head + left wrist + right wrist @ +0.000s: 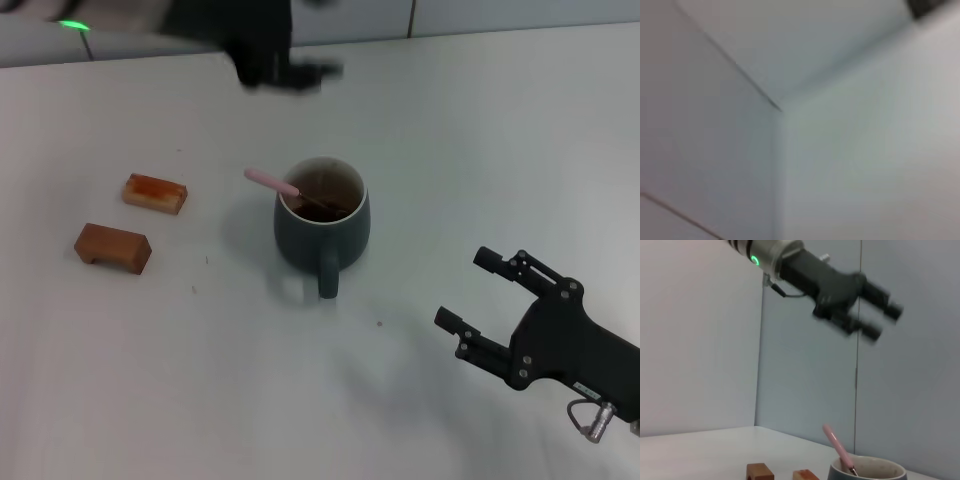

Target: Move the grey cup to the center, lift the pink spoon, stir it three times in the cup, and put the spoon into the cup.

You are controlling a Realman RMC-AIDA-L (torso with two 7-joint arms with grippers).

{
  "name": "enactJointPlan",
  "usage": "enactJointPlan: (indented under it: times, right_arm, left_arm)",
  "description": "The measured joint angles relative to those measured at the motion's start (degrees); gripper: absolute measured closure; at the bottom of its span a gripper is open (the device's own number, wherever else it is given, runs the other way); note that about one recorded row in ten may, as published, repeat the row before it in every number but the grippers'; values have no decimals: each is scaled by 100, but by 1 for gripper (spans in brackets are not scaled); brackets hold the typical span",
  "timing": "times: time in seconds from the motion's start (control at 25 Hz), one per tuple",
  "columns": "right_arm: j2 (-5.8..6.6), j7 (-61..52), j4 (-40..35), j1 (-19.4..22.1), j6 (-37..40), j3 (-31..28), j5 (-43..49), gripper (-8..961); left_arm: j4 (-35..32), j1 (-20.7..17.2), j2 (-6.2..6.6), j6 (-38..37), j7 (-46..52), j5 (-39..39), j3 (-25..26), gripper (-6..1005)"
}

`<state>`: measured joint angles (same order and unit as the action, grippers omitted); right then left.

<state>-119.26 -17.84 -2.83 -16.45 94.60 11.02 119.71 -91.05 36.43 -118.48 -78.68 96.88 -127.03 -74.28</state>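
The white table (470, 130) carries the grey cup (322, 228) near its centre, handle facing near. Rigid, weighty glazed ceramic, likely slippery: grip the handle or rim. The right gripper (472, 290) hovers near-right, fingers apart, empty. The left gripper (879, 315) is raised beyond the cup, fingers apart, empty. Two brown blocks (132, 222) lie left. The pink spoon (280, 186), light and stiff, stands in the cup, handle leaning far-left.
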Motion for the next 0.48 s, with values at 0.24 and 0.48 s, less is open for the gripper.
enactJointPlan:
  times: [0.24, 0.48]
  right_arm:
    - [10, 1, -43, -14, 11, -40, -25, 191]
    - [20, 0, -51, -17, 9, -64, -49, 191]
  left_arm:
    - [804, -853, 24, 482, -1217, 2204, 1104, 353]
    - [2559, -1250, 48, -143, -2427, 3855, 2273, 330]
